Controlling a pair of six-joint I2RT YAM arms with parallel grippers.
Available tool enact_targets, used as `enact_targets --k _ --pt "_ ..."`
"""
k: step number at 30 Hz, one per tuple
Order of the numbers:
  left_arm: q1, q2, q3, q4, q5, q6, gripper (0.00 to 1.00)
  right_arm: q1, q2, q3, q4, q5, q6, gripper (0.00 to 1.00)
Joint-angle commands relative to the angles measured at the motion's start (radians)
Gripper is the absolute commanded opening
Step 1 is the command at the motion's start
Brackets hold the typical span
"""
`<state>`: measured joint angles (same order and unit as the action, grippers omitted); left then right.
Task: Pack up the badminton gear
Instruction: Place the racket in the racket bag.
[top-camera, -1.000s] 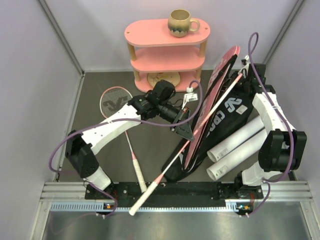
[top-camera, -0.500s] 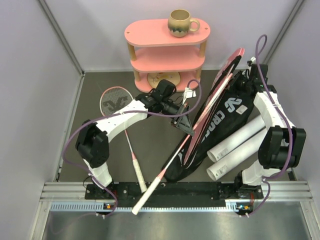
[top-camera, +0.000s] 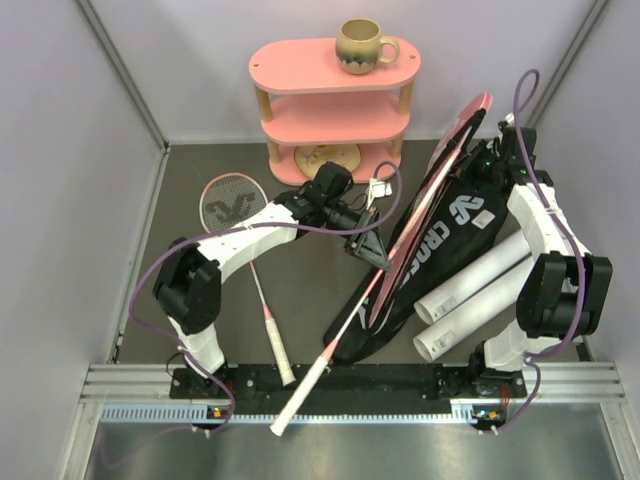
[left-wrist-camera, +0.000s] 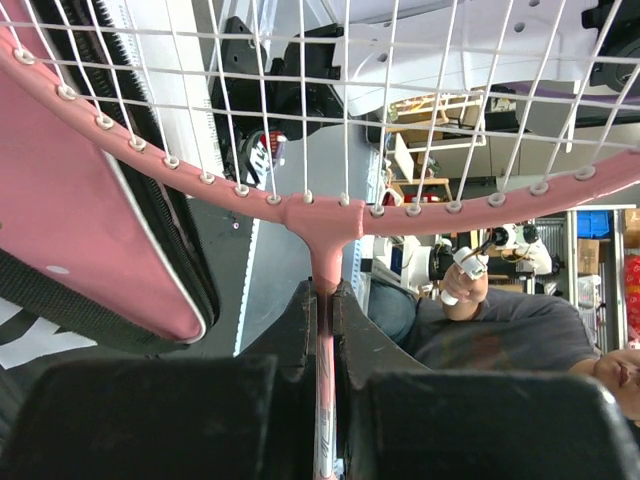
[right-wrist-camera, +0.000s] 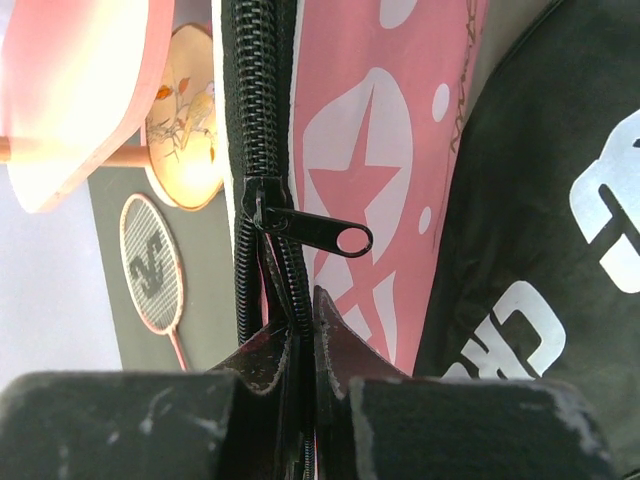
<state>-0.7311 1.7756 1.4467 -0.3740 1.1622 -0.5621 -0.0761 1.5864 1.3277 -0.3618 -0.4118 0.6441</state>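
My left gripper (top-camera: 372, 246) is shut on the thin shaft of a pink-framed racket (left-wrist-camera: 325, 215), just below its throat. The racket's white handle (top-camera: 300, 395) slants down over the near rail, and its strung head lies against the open pink bag (top-camera: 440, 185). My right gripper (top-camera: 492, 165) is shut on that pink bag's black zipper edge (right-wrist-camera: 303, 320), just under the zipper pull (right-wrist-camera: 320, 230). The pink bag leans on the black CROSSWAY bag (top-camera: 455, 235). A second pink racket (top-camera: 232, 200) lies flat on the table at the left. Two white tubes (top-camera: 470, 290) lie at the right.
A pink three-tier shelf (top-camera: 335, 100) stands at the back with a beige mug (top-camera: 360, 45) on top and a round patterned disc (top-camera: 325, 158) beneath. Grey walls close in on both sides. The metal rail (top-camera: 340, 385) runs along the near edge.
The held racket has swung, its handle end shifting right and nearer the rail. The right gripper has drawn the pink bag's top edge a little up and right.
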Motion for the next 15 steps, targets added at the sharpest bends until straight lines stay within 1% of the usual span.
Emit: enact_targets --k 1,4,15 --pt "-0.001 -0.074 0.026 0.122 0.057 -0.094 0.0 -0.008 -0.039 -0.01 0.073 0.054 0.048 0.0" --pt "-0.001 -0.064 0.027 0.132 0.062 -0.102 0.0 -0.007 -0.045 -0.013 0.075 0.083 0.08 0.0" --pt "-0.011 -0.05 0.069 0.145 0.059 -0.122 0.0 -0.008 -0.051 0.005 0.06 0.097 0.078 0.0"
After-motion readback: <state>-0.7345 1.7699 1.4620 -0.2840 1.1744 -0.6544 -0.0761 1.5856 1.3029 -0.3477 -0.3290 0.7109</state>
